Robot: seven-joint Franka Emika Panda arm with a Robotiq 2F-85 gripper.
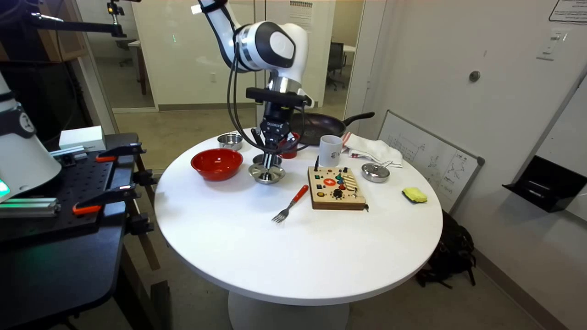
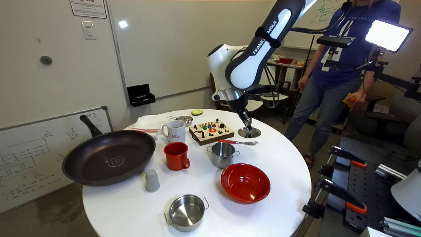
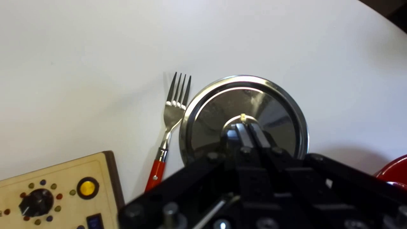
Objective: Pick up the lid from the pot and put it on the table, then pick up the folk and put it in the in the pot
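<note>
Lid (image 3: 243,103) off the pot (image 2: 222,160), up over the bench (image 2: 283,168)
Fingers (image 3: 244,136) are clamped on it from above. Pot's sitting open near the red bowl (image 2: 246,186), fork (image 3: 166,138) just lying there on the bench.

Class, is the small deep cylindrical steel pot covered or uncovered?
Uncovered: an exterior view shows the pot open-topped, and the round silvery metal lid hangs apart in the black tool.

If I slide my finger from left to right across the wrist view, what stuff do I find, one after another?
Wooden box with a yellow button → fork → shiny round lid → edge of the red bowl.
</note>
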